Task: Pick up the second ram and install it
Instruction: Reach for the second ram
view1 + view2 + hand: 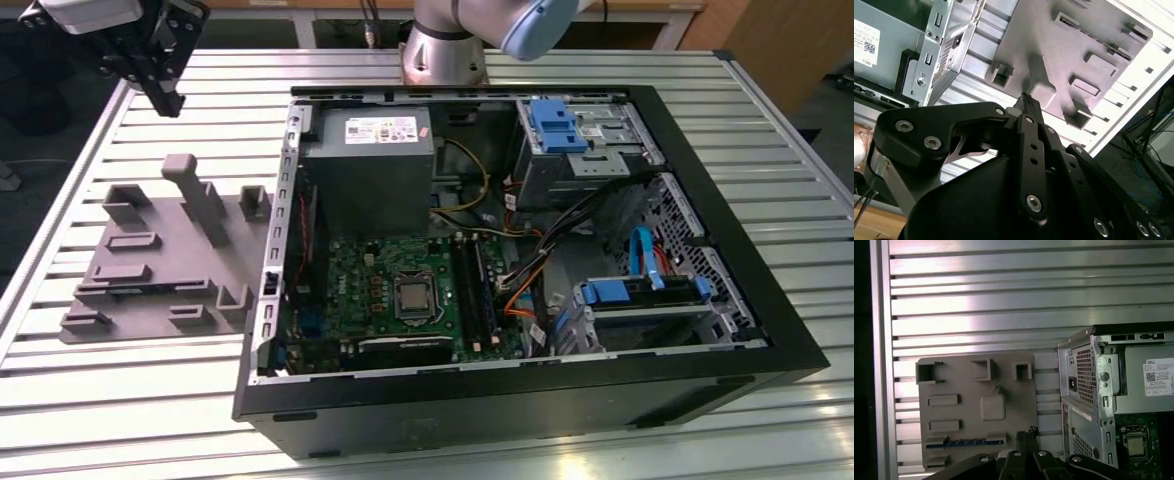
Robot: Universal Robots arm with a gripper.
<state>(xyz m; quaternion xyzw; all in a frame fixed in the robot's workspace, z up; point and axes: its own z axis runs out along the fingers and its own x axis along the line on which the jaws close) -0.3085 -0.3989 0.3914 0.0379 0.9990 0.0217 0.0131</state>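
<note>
The second ram (964, 442) is a thin dark strip with a bluish edge. It stands on edge in a slot of the grey fixture (969, 415), near the fixture's end farthest from my gripper (1026, 432). In both wrist views the gripper's fingertips (1026, 100) press together with nothing between them, well above the fixture (1069, 50). In the exterior view the gripper (170, 105) hangs high over the table, beyond the far end of the fixture (160, 265). The motherboard's long black memory slots (474, 290) lie inside the open computer case (534, 400).
The case sits to the exterior view's right of the fixture on a slatted metal table (134, 400). Inside it are a grey power supply (367, 170), a processor socket (416, 297), cables and blue drive brackets (627, 290). A tall post (200, 200) rises from the fixture.
</note>
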